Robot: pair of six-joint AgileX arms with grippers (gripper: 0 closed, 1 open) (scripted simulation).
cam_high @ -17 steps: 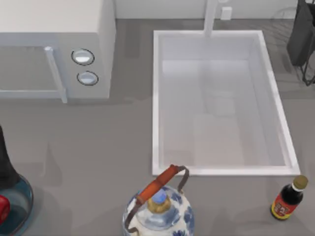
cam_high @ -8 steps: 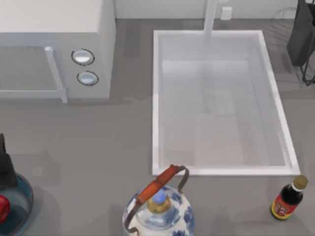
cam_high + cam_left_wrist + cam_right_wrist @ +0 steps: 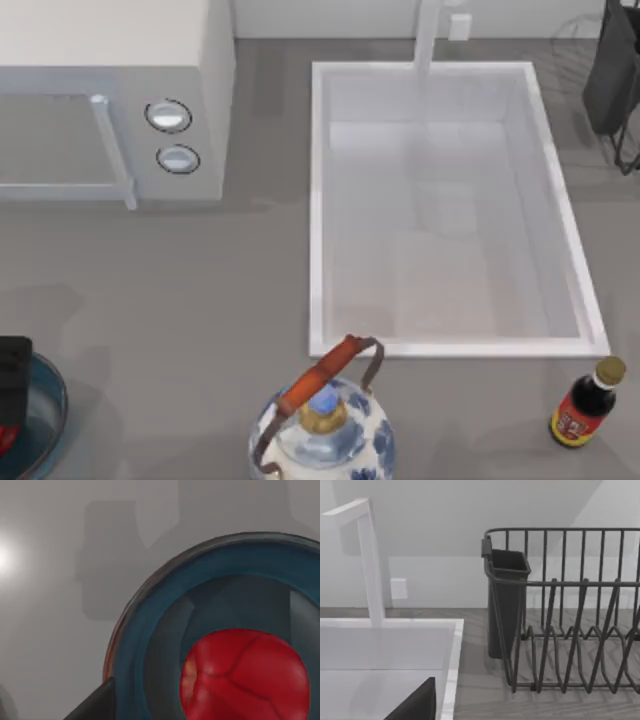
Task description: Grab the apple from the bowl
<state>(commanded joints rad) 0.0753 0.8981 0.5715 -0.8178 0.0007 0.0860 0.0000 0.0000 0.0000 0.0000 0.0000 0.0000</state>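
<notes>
One apple [image 3: 245, 675] sat in the bowl [image 3: 150, 625] at the table's eight o'clock; our left gripper [image 3: 12, 375] hung above it, jaws' state unclear.

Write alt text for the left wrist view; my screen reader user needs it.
A glossy red apple sits inside a blue-teal glass bowl on a grey counter, seen close from above. A dark piece of the left gripper juts in beside the bowl's rim.

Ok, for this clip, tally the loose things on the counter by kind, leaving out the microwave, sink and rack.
Fruit: 1, the apple
Bowls: 1, the bowl
Kettles: 1, the porcelain kettle
Bottles: 1, the sauce bottle
Total: 4
</notes>
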